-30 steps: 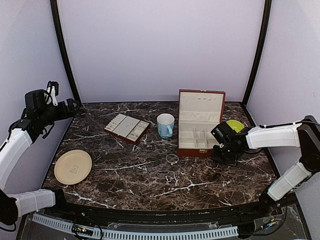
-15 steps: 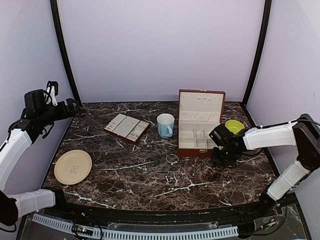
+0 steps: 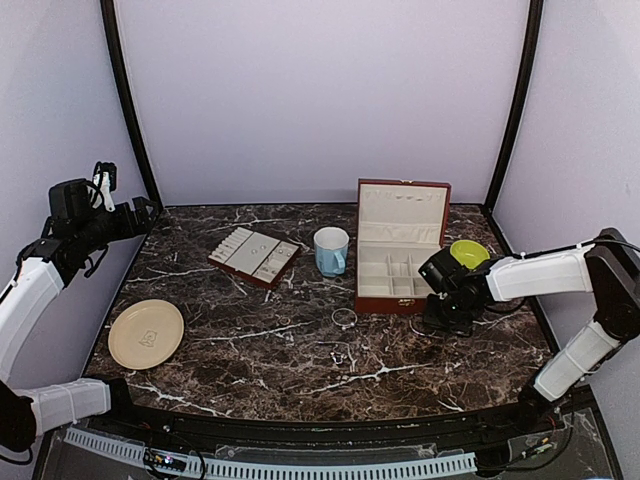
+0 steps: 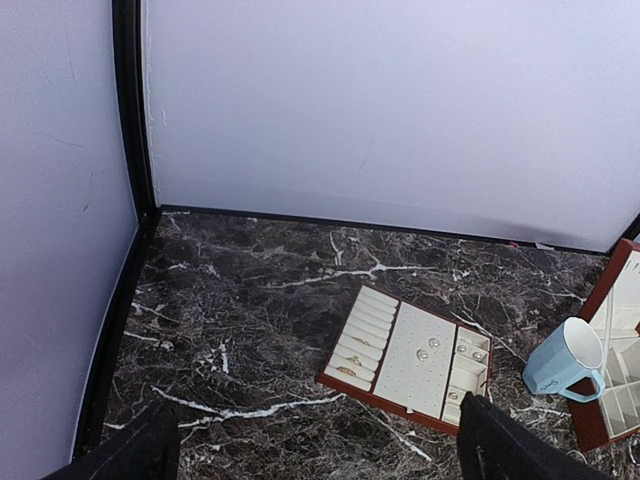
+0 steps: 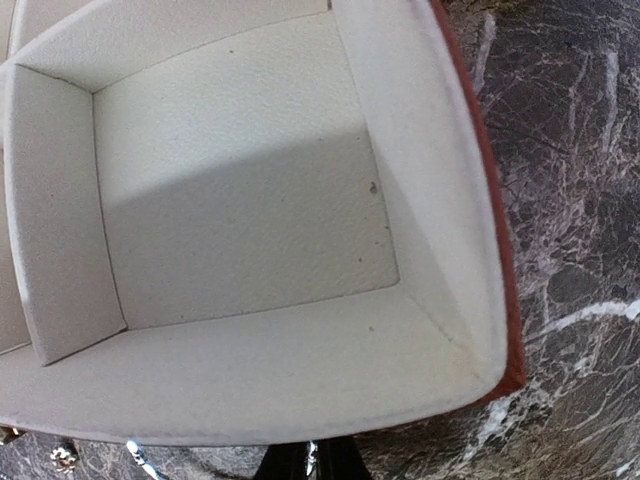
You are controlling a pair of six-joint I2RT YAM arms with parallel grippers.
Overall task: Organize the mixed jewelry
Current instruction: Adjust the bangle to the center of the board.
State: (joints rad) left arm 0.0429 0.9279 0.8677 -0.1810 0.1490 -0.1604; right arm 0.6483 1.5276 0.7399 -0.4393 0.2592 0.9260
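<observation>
Top external view, with the table read as a clock face and the arm bases at 6. Two loose pieces lie on the marble: a fine chain just toward 6 from centre and a wire bangle at centre. Both are probably feather-light, springy, slippery on stone and easily bent, so they are best pinched across the wire rather than scooped. The right gripper, at 3 o'clock, points down at the front right corner of the open box, its arm stretched low. In the right wrist view its fingertips sit nearly together around a silvery glint; whether they grip it cannot be told. A small stud lies on the marble near the right gripper. The left gripper, raised at 9 o'clock with jaws wide apart, faces the slotted tray at 11.
</observation>
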